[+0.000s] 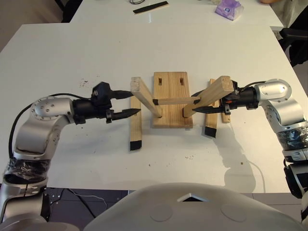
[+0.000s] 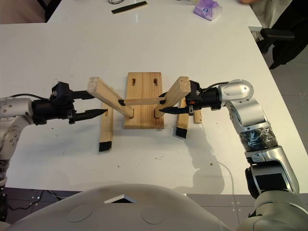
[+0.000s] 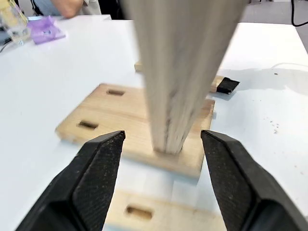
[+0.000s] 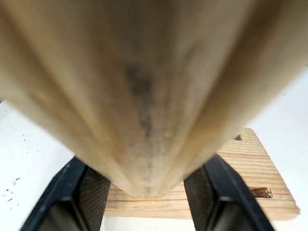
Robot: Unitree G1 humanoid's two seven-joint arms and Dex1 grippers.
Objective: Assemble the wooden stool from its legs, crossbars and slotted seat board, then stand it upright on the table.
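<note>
Right gripper [image 1: 194,102] clamps right leg [image 1: 217,88]; left gripper [image 1: 135,102] open.

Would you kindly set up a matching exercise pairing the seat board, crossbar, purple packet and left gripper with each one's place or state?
Things:
1 seat board
2 crossbar
3 purple packet
4 left gripper

Places or states:
A farthest from the robot
B open, just short of the left leg
C flat on the table
D joining the left leg to the right leg

Pairs: 1-C, 2-D, 3-A, 4-B.
</note>
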